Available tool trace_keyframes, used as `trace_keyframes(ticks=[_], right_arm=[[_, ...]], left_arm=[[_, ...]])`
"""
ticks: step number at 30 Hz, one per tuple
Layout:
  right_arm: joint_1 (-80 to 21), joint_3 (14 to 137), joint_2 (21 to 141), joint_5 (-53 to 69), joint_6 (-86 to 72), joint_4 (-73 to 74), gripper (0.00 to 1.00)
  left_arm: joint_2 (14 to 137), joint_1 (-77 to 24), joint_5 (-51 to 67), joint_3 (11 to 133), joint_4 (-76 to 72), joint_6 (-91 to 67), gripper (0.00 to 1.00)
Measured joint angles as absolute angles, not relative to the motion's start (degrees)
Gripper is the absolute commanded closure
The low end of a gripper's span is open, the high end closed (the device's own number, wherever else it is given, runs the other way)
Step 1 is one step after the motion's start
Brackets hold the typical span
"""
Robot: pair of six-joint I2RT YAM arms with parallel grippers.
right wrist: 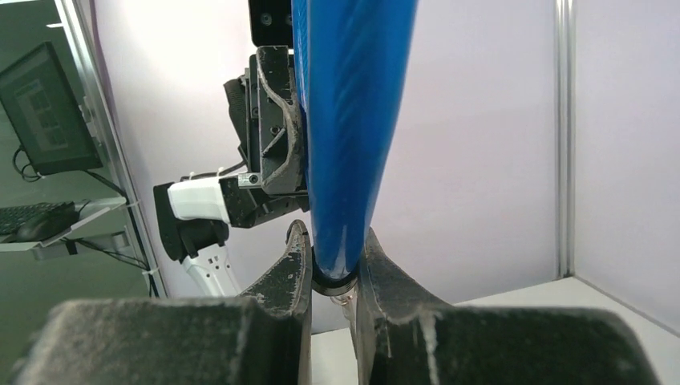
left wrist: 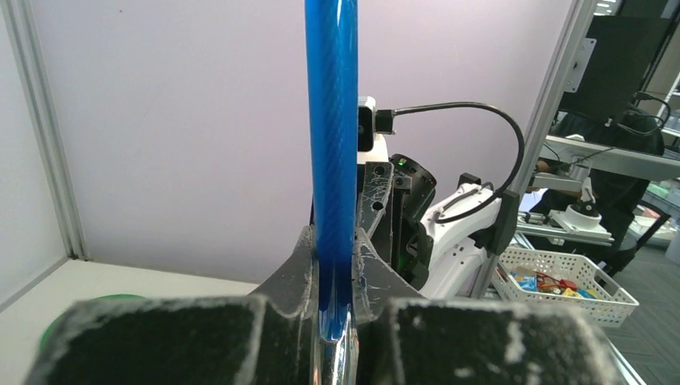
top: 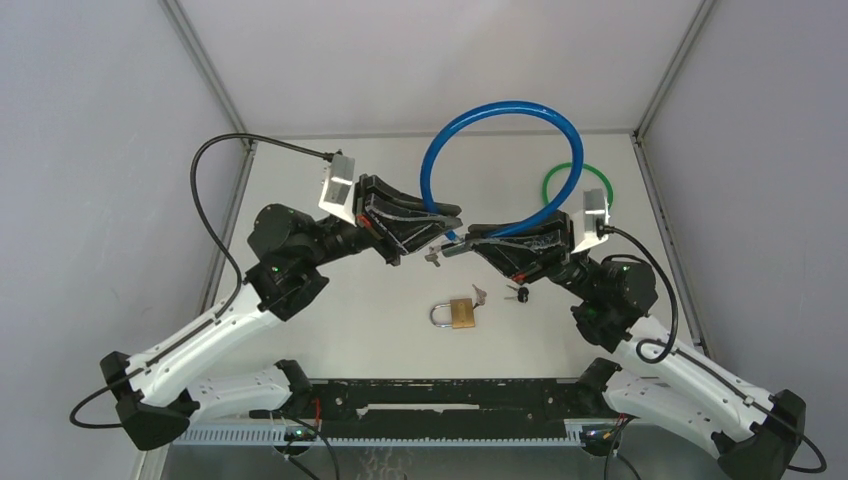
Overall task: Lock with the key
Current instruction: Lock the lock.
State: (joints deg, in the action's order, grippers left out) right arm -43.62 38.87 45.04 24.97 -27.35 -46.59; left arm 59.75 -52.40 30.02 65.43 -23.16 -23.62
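Note:
A blue cable lock (top: 500,108) arches in a loop above the table, and each gripper holds one end. My left gripper (top: 450,221) is shut on the end with the shiny metal pin (left wrist: 341,353). In the left wrist view the cable (left wrist: 331,144) rises straight up between its fingers (left wrist: 298,265). My right gripper (top: 470,243) is shut on the other end, at a black collar (right wrist: 333,282). The two ends nearly meet mid-table, where a small key (top: 432,257) hangs. A brass padlock (top: 460,314) lies below them, a silver key (top: 479,294) beside it.
Black-headed keys (top: 517,294) lie on the table right of the padlock, under the right gripper. A green ring (top: 552,182) lies flat at the back right. Grey walls and metal frame posts (top: 660,85) close in the table on three sides.

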Motion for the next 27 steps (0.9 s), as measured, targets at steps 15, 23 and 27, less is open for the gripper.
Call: trace_keyframes(ticks=[15,23,27], right_arm=[[-40.84,38.48,39.13,18.37,-25.58,-43.88,1.00],[-40.47,38.48,37.78,20.34,-25.41,-43.42,1.00],[-40.47,38.48,37.95,20.75,-25.43,-42.30,1.00]], left_arm=[[57.93,-49.15,33.45,64.58,-14.68,-6.74,0.03],[48.42,-52.01,33.69,64.45,-1.74,23.24,0.33],[47.03,-55.09,32.08,64.45,-2.66,35.97,0.32]])
